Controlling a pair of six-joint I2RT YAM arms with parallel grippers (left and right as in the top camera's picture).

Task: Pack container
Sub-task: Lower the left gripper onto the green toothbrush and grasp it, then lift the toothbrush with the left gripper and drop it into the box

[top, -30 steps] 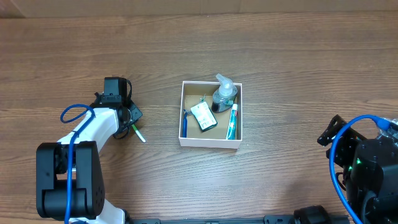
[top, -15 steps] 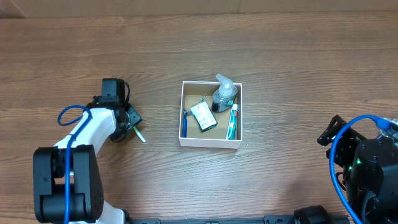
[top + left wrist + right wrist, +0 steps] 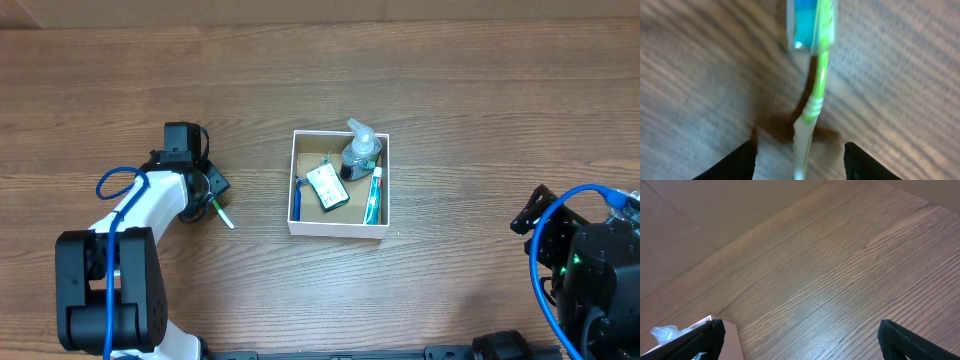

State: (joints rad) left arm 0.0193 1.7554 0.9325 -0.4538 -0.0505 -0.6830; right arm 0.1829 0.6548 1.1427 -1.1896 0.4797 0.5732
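The container [image 3: 336,230], a square white cardboard box with a brown inside, sits mid-table. It holds a clear pump bottle [image 3: 360,152], a toothpaste tube [image 3: 373,195], a white packet [image 3: 327,187] and a blue item [image 3: 297,200]. A green toothbrush [image 3: 222,213] lies on the table to its left. My left gripper [image 3: 205,190] is low over it. In the left wrist view the toothbrush handle [image 3: 812,100] runs between the open fingers [image 3: 735,162] without touching them. My right gripper [image 3: 532,208] is open and empty at the far right.
The right wrist view shows bare wood tabletop [image 3: 830,270], the container's corner [image 3: 732,340] and the pump bottle's top [image 3: 665,332] at the lower left. The arm's blue cable [image 3: 115,183] loops left of the left gripper.
The left gripper shifted slightly left, then back, staying over the toothbrush. The toothbrush, the container and the right arm have not moved.
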